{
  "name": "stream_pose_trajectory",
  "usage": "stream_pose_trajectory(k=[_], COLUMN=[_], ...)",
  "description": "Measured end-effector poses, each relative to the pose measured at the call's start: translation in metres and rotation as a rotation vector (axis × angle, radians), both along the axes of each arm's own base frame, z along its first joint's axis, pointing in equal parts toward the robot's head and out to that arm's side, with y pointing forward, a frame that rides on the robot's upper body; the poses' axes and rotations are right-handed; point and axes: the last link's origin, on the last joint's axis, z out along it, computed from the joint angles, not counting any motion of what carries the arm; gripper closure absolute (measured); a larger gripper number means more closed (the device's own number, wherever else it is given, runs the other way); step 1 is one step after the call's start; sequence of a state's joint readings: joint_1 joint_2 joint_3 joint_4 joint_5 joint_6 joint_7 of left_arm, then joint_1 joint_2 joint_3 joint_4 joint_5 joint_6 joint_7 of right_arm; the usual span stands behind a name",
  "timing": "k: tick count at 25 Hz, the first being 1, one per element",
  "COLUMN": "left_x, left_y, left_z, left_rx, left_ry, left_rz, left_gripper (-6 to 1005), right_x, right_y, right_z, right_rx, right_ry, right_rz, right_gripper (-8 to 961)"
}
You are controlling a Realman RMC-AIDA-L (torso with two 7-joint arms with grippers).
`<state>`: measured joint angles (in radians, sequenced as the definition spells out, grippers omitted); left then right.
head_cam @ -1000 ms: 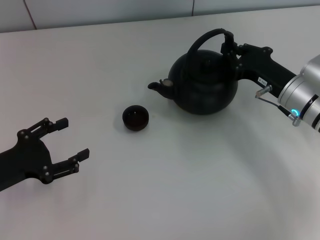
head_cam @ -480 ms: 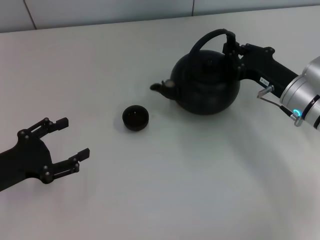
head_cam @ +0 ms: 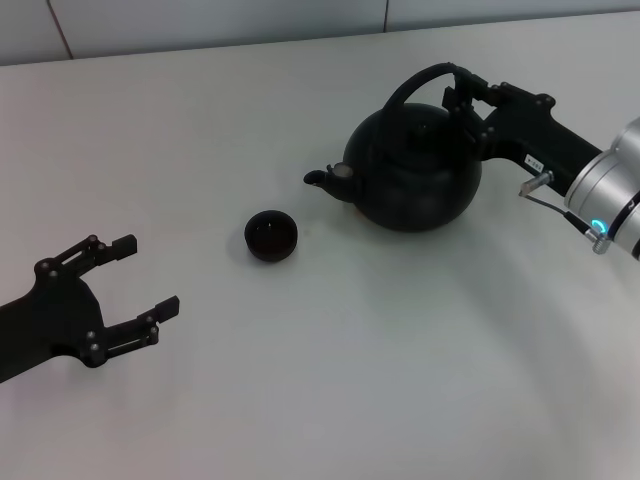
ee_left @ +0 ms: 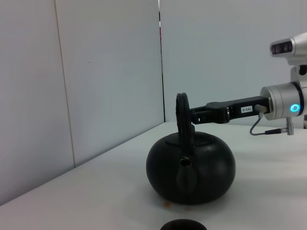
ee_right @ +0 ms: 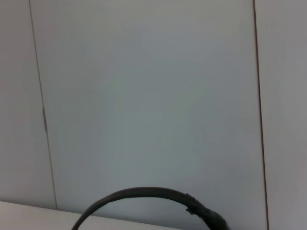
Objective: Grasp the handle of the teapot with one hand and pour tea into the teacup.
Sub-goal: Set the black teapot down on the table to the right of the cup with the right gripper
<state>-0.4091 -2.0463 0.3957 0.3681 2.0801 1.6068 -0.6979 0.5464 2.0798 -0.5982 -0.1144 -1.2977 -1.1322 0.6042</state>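
Note:
The black teapot (head_cam: 412,172) stands at the back right of the white table, its spout pointing left toward the small black teacup (head_cam: 271,236). My right gripper (head_cam: 462,92) is opening on the right end of the arched handle (head_cam: 418,78). The left wrist view shows the teapot (ee_left: 191,167) spout-on, the handle (ee_left: 182,112) edge-on with the right gripper (ee_left: 197,116) on it, and the teacup rim (ee_left: 183,225). The right wrist view shows only the handle arc (ee_right: 144,194). My left gripper (head_cam: 150,275) is open and empty at the front left.
The white table (head_cam: 330,380) spreads around both objects. A pale panelled wall (head_cam: 200,20) runs behind its far edge. A small orange spot (ee_left: 166,205) lies on the table by the teapot's base.
The teapot and my right gripper have shifted slightly to the right, drawing the spout a little farther from the teacup. The left arm has not moved.

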Motion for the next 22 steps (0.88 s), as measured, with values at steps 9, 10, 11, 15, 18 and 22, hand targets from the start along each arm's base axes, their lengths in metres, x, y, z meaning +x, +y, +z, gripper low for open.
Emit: stream_pose_trajectory(k=[9,10,11,15,18,22], left_x=[-0.001,-0.001,0.0,0.0,0.0,0.0], left_y=[-0.001,-0.001,-0.001,-0.001,-0.001,-0.001], left_z=[0.0,0.0,0.0,0.0,0.0,-0.001], left_rx=[0.0,0.0,-0.001,-0.002,-0.002,-0.004], left_ry=[-0.001,-0.001,-0.002,-0.002,-0.001,0.001], left_rz=[0.002,0.002,0.002,0.002,0.001,-0.002], left_gripper=[145,145,145,145,145,144], right_x=[0.002,0.002,0.002,0.001,0.002,0.004], right_y=[-0.005,-0.006,-0.007,-0.008,-0.009,-0.013], right_z=[0.004,0.004,0.006,0.007,0.007,0.008], right_rx=[0.027,0.031,0.038,0.041,0.043,0.046], right_ry=[0.0,-0.002,-0.004,-0.004,-0.004,0.001], right_rz=[0.018,0.023,0.035,0.04,0.037,0.041], right_gripper=[552,526,501,380,289,288])
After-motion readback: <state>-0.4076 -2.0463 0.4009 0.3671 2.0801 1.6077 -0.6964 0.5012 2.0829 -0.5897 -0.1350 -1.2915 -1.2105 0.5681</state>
